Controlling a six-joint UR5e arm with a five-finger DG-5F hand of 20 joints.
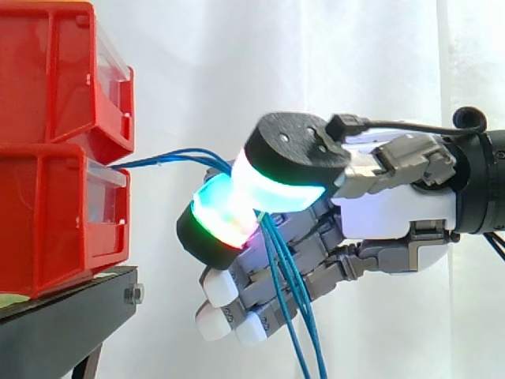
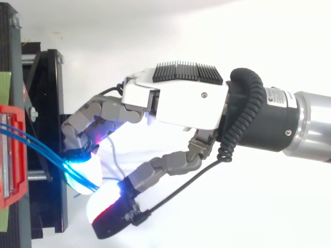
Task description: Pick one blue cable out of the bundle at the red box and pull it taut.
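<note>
A bundle of thin blue cables point(image 1: 170, 156) comes out of the lower red bin point(image 1: 47, 221) and runs rightward in a slight arch to my hand point(image 1: 394, 213). Two glowing fingertips point(image 1: 292, 158) press together on the cables just right of the bin, the upper pad cyan and green, the lower one green and red. Below the pinch the cables point(image 1: 296, 316) hang down past my other, curled fingers. From above, the cables point(image 2: 46, 152) cross from the red bin point(image 2: 10, 155) to the glowing pads of my hand point(image 2: 186, 106). How many strands are pinched is hidden.
A second red bin point(image 1: 47, 87) is stacked on the lower one, both on the black stand point(image 1: 63, 324). A white curtain hangs behind. The arm enters from the right, level with the bins.
</note>
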